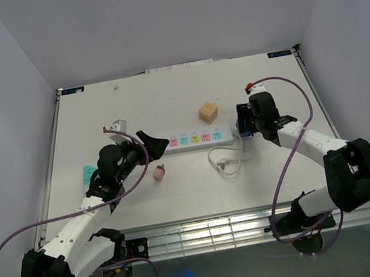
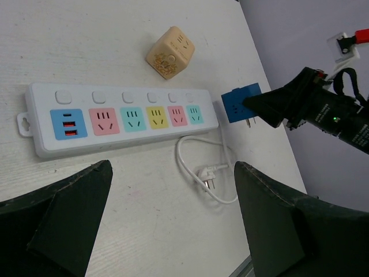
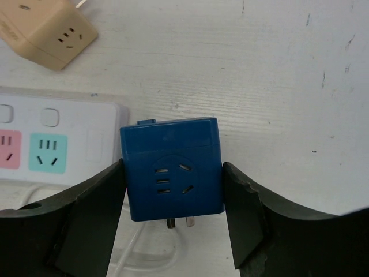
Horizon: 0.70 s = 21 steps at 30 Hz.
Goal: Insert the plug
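Note:
A blue cube plug (image 3: 172, 167) with two metal prongs sits between the fingers of my right gripper (image 3: 173, 193), which is shut on its two sides. It is held just off the right end of the white power strip (image 1: 196, 139), which has several coloured sockets. The plug also shows in the left wrist view (image 2: 239, 104) and the top view (image 1: 243, 127). My left gripper (image 1: 154, 144) is open and empty, hovering near the strip's left end (image 2: 115, 118).
A tan cube adapter (image 1: 208, 112) lies behind the strip. The strip's white cord and plug (image 1: 225, 164) loop in front of it. A small pink piece (image 1: 159, 173) lies front left, and a teal object (image 1: 88, 174) lies beside the left arm.

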{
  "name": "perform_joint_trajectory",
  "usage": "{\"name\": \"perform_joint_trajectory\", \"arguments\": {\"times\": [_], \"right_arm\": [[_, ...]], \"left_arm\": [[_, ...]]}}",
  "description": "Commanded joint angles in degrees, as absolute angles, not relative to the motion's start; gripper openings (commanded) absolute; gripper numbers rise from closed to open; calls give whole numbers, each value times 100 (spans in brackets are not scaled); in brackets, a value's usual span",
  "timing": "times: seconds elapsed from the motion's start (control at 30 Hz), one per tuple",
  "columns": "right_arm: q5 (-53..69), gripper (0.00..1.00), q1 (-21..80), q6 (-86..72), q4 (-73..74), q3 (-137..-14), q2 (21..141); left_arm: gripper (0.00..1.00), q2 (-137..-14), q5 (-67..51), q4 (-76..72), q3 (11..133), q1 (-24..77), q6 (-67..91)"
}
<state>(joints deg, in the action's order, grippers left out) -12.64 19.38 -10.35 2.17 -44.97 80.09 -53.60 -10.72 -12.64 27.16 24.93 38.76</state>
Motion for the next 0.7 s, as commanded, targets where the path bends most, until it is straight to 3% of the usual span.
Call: {"name": "perform_joint_trajectory", "arguments": {"times": [0.0, 0.43, 0.67], "right_arm": [[-1195, 47, 2161, -1134, -175, -4308, 7271], [-483, 45, 2926, -1230, -1475, -3235, 5626], [-1036, 43, 3971, -958, -1643, -3261, 5563]], "left_arm": [[97, -5624, -1256, -1476, 2979, 2487, 4069], [98, -6416, -2065, -1916, 3111, 2487, 4368], [98, -6662, -2513, -2092, 3199, 2487, 4412]]}}
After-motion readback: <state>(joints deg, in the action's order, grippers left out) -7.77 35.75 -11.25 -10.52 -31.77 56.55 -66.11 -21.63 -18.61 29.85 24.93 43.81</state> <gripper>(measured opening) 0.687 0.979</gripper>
